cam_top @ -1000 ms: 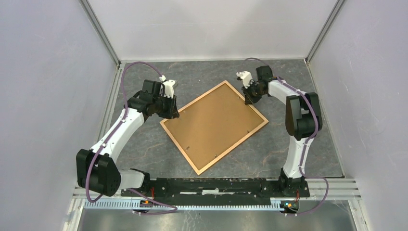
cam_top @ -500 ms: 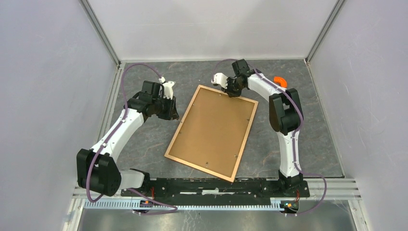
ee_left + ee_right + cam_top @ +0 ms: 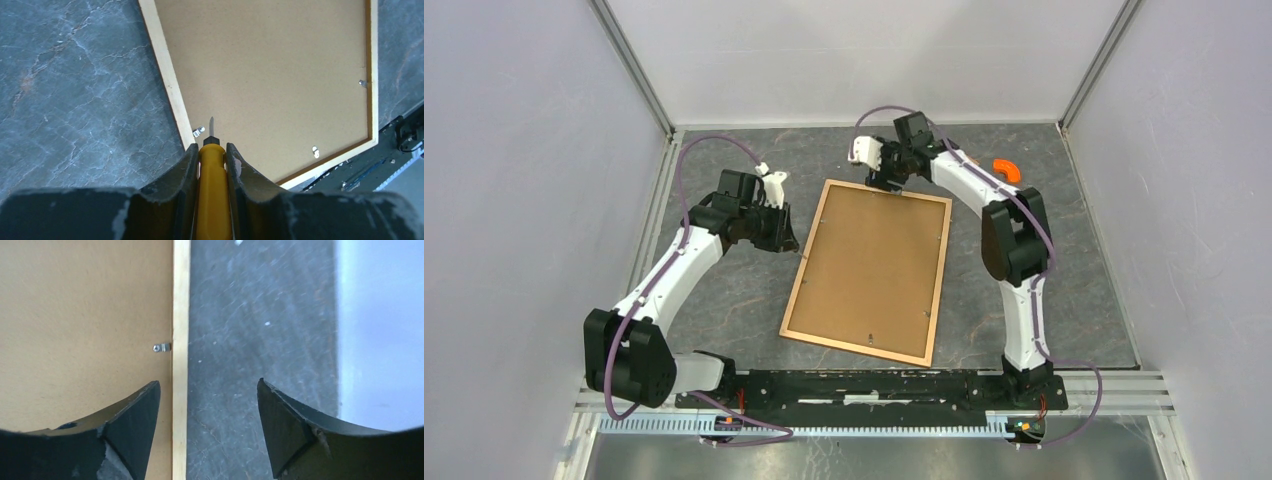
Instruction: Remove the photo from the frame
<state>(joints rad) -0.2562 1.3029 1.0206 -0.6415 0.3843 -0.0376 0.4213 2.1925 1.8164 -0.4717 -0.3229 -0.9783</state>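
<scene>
The frame lies face down on the grey table, its thin wooden border around a plain brown backing board. The photo is hidden beneath that board. My left gripper hovers at the frame's left edge, shut on a yellow-handled screwdriver. The tool's metal tip sits beside a small metal clip on the border. My right gripper is open over the frame's far edge. Its fingers straddle the border without touching it, and another clip lies just ahead.
A small orange object lies at the back right of the table. More clips dot the board near the frame's near edge. The black base rail runs just below the frame. Pale walls enclose the table.
The frame has swung counter-clockwise from a diamond to nearly square with the table, carried by my right gripper. That gripper then opened and let go. The left arm stayed put.
</scene>
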